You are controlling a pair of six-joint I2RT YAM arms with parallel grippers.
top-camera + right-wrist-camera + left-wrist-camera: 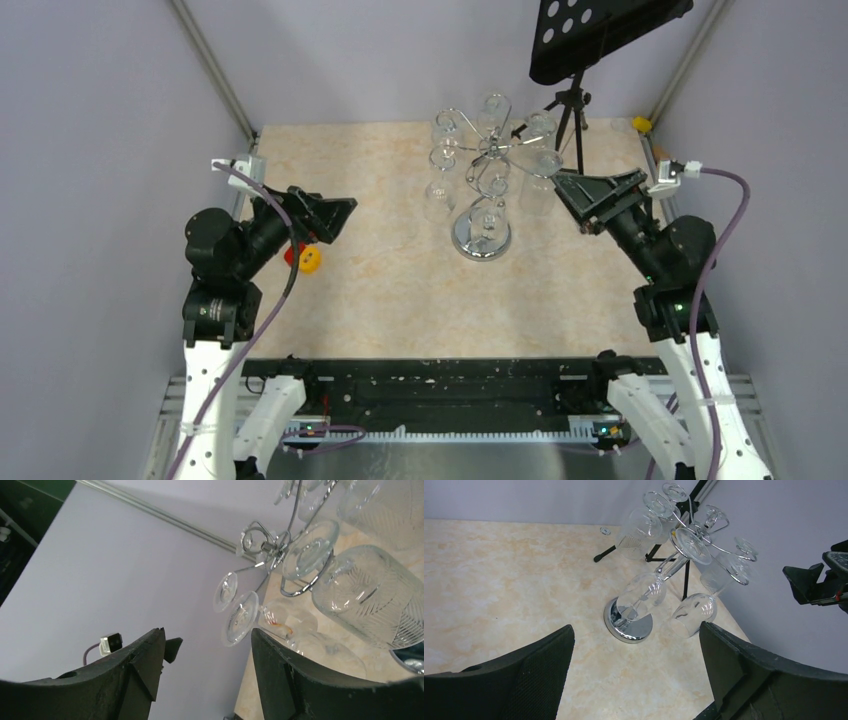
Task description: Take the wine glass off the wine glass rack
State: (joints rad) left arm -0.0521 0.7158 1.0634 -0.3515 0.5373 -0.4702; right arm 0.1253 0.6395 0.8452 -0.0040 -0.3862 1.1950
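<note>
Right gripper sits open and empty near a wine glass hanging on the wine glass rack; left gripper wide open, empty too.

- Worktop: beige, marbled surface, spread beneath both end effectors.
- Music stand: black, with a perforated, tilted desk on a thin tripod. It stands beyond the right end effector, close to the far wall. Its tripod legs rest on the worktop.
- Small red-and-yellow piece: lies on the worktop just beside the left end effector, on its near side. Too small to identify.
- Small yellow piece: at the far corner, well beyond the right end effector and to its right.
- Small round disc: far ahead of the left end effector, by the wall.
- Walls: plain lilac, with metal frame rails.
</note>
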